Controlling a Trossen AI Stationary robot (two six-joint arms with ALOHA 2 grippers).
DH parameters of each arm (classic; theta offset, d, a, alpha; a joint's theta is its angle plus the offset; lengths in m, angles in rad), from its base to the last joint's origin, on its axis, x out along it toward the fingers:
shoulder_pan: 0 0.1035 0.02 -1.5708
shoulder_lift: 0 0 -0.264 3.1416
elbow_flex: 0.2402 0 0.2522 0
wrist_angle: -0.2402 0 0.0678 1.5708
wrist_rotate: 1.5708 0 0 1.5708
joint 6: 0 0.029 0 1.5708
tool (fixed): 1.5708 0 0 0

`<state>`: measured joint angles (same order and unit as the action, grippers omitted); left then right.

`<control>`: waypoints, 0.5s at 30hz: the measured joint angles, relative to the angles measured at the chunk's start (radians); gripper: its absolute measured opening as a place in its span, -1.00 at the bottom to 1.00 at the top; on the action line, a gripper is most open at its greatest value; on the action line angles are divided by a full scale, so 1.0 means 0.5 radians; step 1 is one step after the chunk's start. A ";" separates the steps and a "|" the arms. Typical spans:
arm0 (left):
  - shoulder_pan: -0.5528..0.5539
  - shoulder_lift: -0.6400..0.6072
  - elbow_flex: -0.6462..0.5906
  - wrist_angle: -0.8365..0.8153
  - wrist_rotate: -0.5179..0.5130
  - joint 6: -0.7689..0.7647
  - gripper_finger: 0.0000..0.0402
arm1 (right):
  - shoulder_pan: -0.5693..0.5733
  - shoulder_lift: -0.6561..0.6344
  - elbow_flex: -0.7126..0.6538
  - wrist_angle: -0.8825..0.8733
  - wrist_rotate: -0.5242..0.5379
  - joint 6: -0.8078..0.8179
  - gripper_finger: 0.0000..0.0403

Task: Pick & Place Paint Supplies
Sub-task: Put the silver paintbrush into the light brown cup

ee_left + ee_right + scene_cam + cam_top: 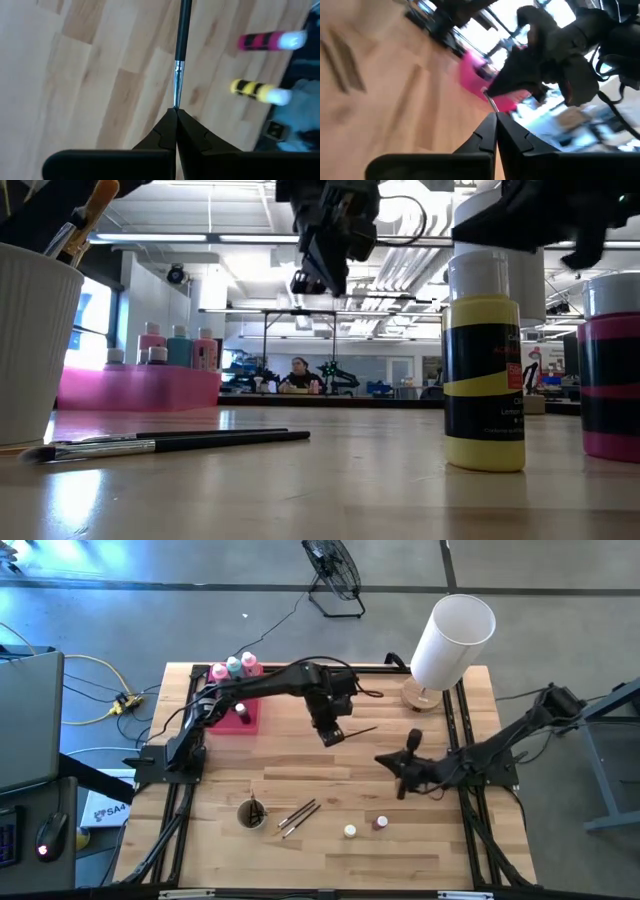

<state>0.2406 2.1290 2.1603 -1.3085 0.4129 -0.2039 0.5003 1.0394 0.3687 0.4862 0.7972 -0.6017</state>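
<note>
The pink rectangular tray (247,718) holds two pink and one teal squeeze bottles (233,667) along its far edge. Right of the tray, the left gripper (332,736) pinches a thin dark-handled brush (182,45) above the wooden table (300,765). Nearer than the tray, a white ribbed cup (251,813) holds brushes; the right gripper (383,759) hangs closed, empty.

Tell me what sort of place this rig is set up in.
Probably a large robotics lab or workshop: bare concrete floor around the wooden table, exposed ceiling ducts, a floor fan, and a person at a distant bench.
</note>
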 joint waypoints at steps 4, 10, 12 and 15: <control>-0.013 -0.003 0.031 -0.006 0.063 -0.125 -1.00 | -0.002 0.211 0.000 0.204 0.174 -0.264 -0.96; -0.041 -0.003 0.039 -0.007 0.140 -0.224 -1.00 | -0.008 0.408 0.000 0.447 0.286 -0.423 -0.64; -0.056 -0.003 0.039 -0.007 0.143 -0.235 -1.00 | -0.014 0.439 0.000 0.463 0.289 -0.457 -0.49; -0.081 -0.003 0.039 -0.005 0.148 -0.262 -1.00 | -0.068 0.469 0.000 0.455 0.291 -0.484 -0.30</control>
<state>0.1999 2.1277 2.1798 -1.3108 0.4867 -0.3350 0.4665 1.2737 0.3686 0.7136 0.9427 -0.8435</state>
